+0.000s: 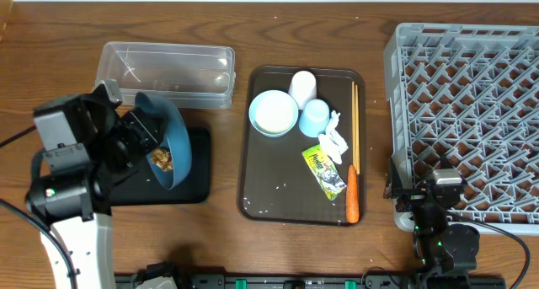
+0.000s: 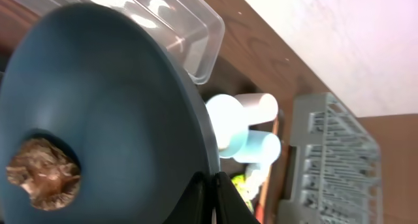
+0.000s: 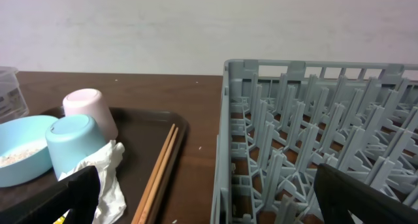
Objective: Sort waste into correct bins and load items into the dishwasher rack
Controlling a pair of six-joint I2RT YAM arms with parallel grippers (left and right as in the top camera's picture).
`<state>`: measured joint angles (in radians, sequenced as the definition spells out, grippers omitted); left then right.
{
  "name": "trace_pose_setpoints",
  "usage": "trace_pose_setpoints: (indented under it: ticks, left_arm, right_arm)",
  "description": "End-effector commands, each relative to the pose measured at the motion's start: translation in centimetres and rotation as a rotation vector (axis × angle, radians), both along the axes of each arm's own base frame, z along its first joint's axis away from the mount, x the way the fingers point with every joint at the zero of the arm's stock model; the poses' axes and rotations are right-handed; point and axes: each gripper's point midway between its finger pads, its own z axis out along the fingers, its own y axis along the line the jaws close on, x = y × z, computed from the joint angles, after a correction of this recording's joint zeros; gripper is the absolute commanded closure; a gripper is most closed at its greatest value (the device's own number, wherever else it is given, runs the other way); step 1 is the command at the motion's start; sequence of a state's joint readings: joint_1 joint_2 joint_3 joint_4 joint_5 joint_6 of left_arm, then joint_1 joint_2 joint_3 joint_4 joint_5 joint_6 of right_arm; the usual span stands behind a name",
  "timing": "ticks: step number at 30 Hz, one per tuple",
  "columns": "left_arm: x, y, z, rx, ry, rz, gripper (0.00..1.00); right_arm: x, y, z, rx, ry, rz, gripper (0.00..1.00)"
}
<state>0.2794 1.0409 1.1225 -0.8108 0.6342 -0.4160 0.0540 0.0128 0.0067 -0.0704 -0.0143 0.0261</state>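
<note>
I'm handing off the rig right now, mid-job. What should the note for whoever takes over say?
Left gripper: shut on the dark-blue plate, tilted over the black tray, brown lump on it.
Right gripper: open, holding nothing, by the rack.
On the serving tray: bowl with rice, white cup, light-blue cup, tissue, wrapper, carrot, chopsticks.
Done: nothing binned or racked; clear tub empty.
Left: dump the lump, sort the waste, load the dishes.
</note>
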Motion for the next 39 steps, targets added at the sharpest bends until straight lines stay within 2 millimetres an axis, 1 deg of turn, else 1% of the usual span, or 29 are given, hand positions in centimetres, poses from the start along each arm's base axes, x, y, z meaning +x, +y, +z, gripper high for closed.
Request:
trace_pose_setpoints:
  ticks: [1,3,9,15,19,23,26,30,32,33,36,39]
  left_arm:
    - [-0.1,-1.2,1.1,-0.106,-0.059,-0.118,0.94]
    - [0.1,-0.7,1.0,-0.134,-0.06,-0.12,0.94]
    - [0.6,1.0,-0.3,-0.244,-0.027,-0.09,0.94]
    - [0.6,1.9,-0.9,-0.337,-0.025,-0.087,0.94]
    - [0.5,2.6,-0.4,-0.368,-0.052,-0.079,0.94]
    - [0.2,3.0,0.7,-0.402,-0.111,-0.1,0.94]
    - [0.0,4.0,0.8,-0.412,-0.121,-0.069,0.94]
    - [-0.3,4.4,1.7,-0.442,-0.168,-0.081,0.94]
    - [-0.5,4.2,2.2,-0.472,-0.19,-0.098,0.94]
    - [-0.6,4.2,2.3,-0.457,-0.218,-0.118,0.94]
    - [-0.4,4.8,1.5,-0.411,-0.216,-0.106,0.94]
    - [-0.3,4.9,0.8,-0.448,-0.19,-0.098,0.94]
  right_arm:
    - [0.0,0.2,-0.1,0.014,0.004,0.009,0.01]
    - [0.0,0.2,-0.1,0.014,0.004,0.009,0.01]
    - [0.0,0.2,-0.1,0.014,0.004,0.009,0.01]
    - [0.0,0.2,-0.1,0.014,0.004,0.009,0.01]
    - [0.0,0.2,-0.1,0.014,0.004,0.009,0.01]
    - [0.0,0.2,-0.1,0.014,0.004,0.009,0.01]
    - [0.0,0.2,-0.1,0.014,0.004,0.009,0.01]
    - [0.0,0.2,-0.1,0.014,0.004,0.009,0.01]
    - [0.0,0.2,-0.1,0.014,0.004,0.009,0.01]
    - [0.0,0.2,-0.1,0.014,0.004,0.009,0.01]
    - [0.0,0.2,-0.1,0.014,0.004,0.009,0.01]
    - [0.0,0.2,-0.1,0.014,0.004,0.009,0.01]
